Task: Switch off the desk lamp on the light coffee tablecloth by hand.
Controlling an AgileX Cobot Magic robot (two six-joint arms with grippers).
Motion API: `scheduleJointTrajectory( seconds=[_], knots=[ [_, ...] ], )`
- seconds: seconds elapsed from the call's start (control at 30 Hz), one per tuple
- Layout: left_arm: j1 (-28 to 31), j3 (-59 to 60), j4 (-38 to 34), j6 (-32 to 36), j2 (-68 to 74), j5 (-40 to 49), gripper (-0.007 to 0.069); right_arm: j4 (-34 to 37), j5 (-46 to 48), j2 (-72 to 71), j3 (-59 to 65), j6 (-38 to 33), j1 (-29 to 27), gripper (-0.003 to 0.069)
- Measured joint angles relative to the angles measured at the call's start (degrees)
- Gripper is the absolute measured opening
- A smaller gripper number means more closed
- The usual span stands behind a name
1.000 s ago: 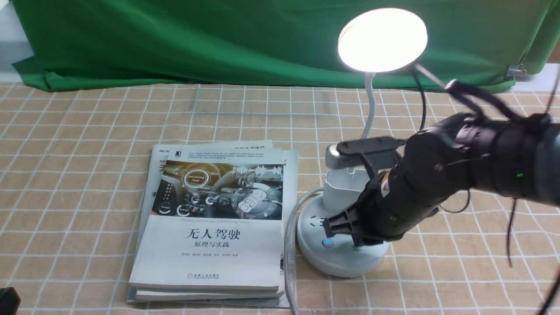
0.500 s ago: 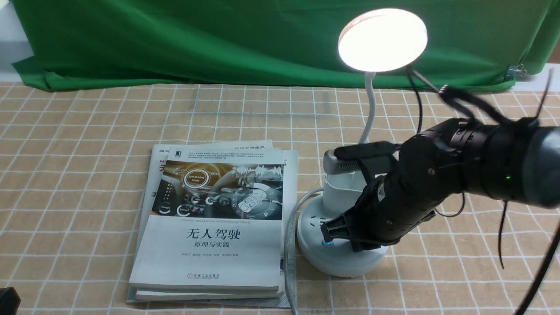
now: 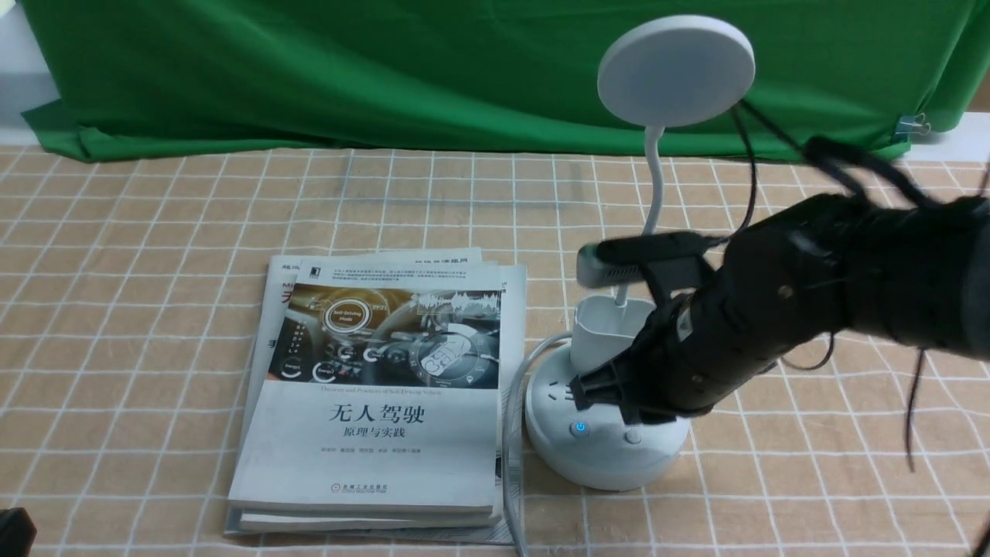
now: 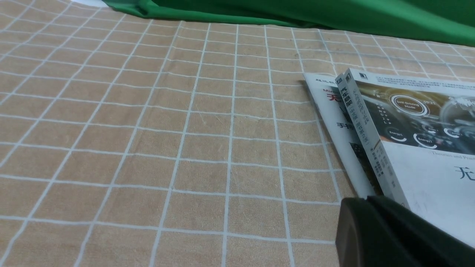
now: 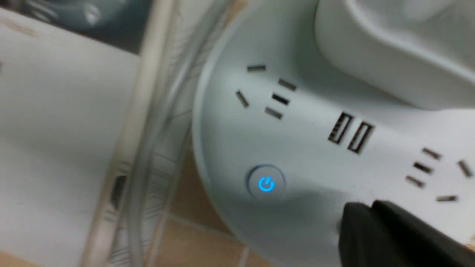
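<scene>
The white desk lamp [image 3: 675, 71] stands on the light coffee tablecloth [image 3: 155, 271], its round head dark and unlit. On its round base [image 3: 603, 464] a blue power button [image 3: 578, 428] glows beside a plain grey button [image 3: 633, 437]. My right gripper [image 3: 582, 393], the hand, is shut and empty, its tip hovering just over the base behind the two buttons. In the right wrist view the shut tip [image 5: 365, 217] sits beside the blue button [image 5: 266, 184], over the base [image 5: 230, 141]. My left gripper [image 4: 365, 203] is shut and empty, held well above the table near the books.
A stack of books [image 3: 379, 387] lies left of the lamp, close to its base, and shows in the left wrist view [image 4: 408, 129]. The lamp's grey cable [image 3: 510, 402] runs between them. A green cloth [image 3: 387, 70] hangs at the back with a clip [image 3: 913, 124].
The lamp head was glowing and is now dark. My right gripper dipped onto the base by the buttons, then lifted slightly. The left gripper has not moved.
</scene>
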Motion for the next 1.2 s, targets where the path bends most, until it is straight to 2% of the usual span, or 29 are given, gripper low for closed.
scheduleJointTrajectory(
  seconds=[0.4, 0.63, 0.87, 1.1, 1.2],
  knots=[
    [0.0, 0.0, 0.0, -0.1, 0.0, 0.0, 0.0005, 0.0, 1.6, -10.1, 4.4, -1.4, 0.0, 0.0047],
    [0.0, 0.0, 0.0, -0.1, 0.0, 0.0, 0.0005, 0.0, 2.9, -27.4, 16.4, -3.2, 0.0, 0.0048],
    [0.0, 0.0, 0.0, -0.1, 0.0, 0.0, 0.0005, 0.0, 6.7, -37.3, 19.6, -3.0, 0.0, 0.0070],
    [0.0, 0.0, 0.0, 0.0, 0.0, 0.0, 0.0005, -1.1, 0.1, -42.9, 19.6, -3.0, 0.0, 0.0083],
    [0.0, 0.0, 0.0, 0.0, 0.0, 0.0, 0.0005, -1.7, -6.6, -45.5, 20.0, -3.9, -0.1, 0.0085]
  ],
)
